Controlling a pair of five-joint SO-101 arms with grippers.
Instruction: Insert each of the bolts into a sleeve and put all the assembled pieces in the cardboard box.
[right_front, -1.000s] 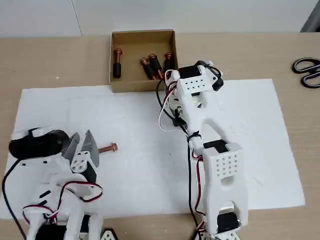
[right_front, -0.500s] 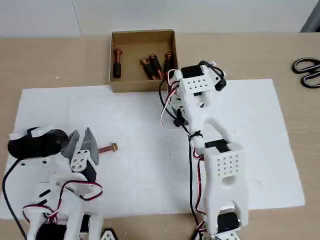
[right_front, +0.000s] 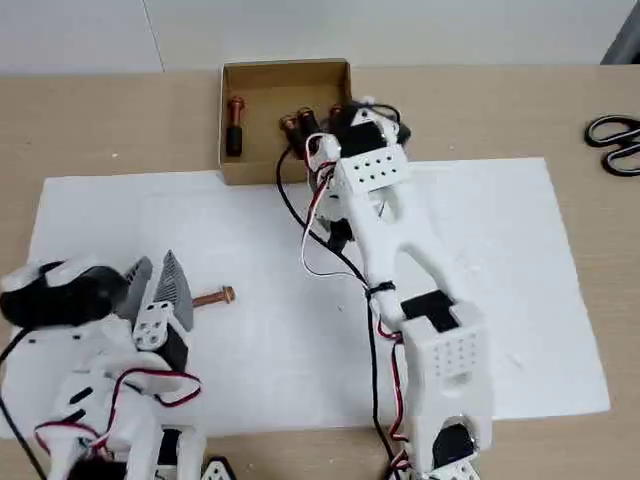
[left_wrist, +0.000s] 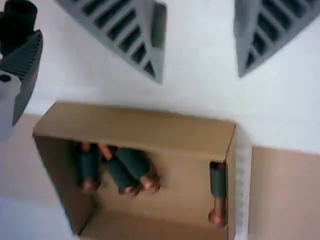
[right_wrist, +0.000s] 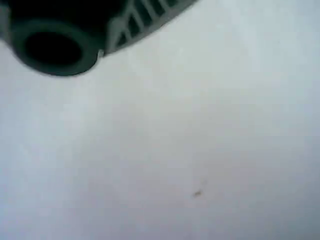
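Bolt (right_front: 216, 296) noted lying flat on the white paper sheet (right_front: 500, 300), unsleeved, its shank end just beside the left gripper (right_front: 158, 266) and its head pointing away from it.

Left gripper: fingers apart, nothing between them. The bolt sits off to one side of the opening, not within it.

Right gripper (right_front: 356, 112): appears clamped on a black sleeve (right_wrist: 54, 47), whose open bore faces the wrist camera. It is positioned at the right wall of the cardboard box (right_front: 285, 66).

Box contents: four assembled pieces (right_front: 305, 128), one along the left wall and three grouped toward the right. Scissors (right_front: 614, 142) lie well apart at the table's far right.

Assessment: one bolt and one sleeve remain to be joined, so the task is judged near its end.

Recommended handling:
- Bring the left gripper's opening square across the shank.
- Close near the head so a good length of shank stands free, then lift level.
- Line up the sleeve bore and the bolt axis before any push; a skewed entry would likely jam or knock the sleeve loose.

Risk: the round shank may roll on the paper at first contact
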